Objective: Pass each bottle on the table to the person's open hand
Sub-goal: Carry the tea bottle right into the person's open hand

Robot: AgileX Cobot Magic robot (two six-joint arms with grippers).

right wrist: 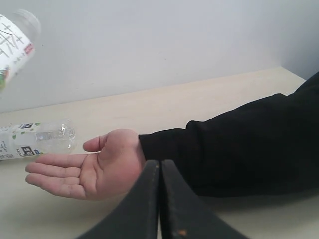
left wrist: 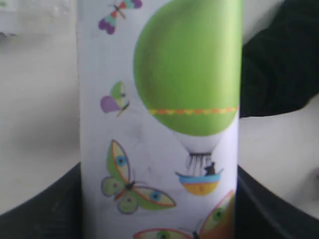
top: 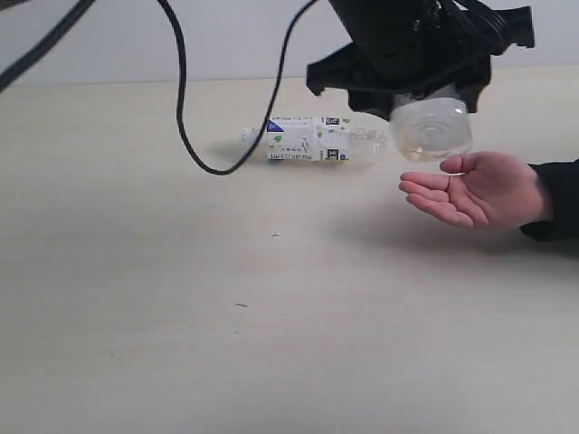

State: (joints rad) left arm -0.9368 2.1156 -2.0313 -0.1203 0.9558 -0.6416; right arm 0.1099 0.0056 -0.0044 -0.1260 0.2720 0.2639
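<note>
**Bottle held over an open palm**

Broad pale beige table (top: 136,344) with faint wood grain and a few tiny dark specks, running back to a plain pale grey wall (top: 109,45). Hanging in a loop across the exterior view, a thin black cable (top: 181,117). In the far half of the surface, lying on its side: a small clear plastic bottle with a white leaf-printed label (top: 317,140).

Just beside it but raised off the table, a second clear plastic bottle with a balloon-and-butterfly label (top: 432,127). Clamped in the black left gripper (top: 412,90), base tipped toward the exterior camera.

Below that bottle and apart from it: a bare light-skinned hand (top: 475,188), palm up, fingers laid flat side by side, thumb lifted. At its wrist, a black sleeve (top: 556,199).

Black right gripper (right wrist: 160,199) low beside the forearm, fingers pressed together on nothing.
</note>
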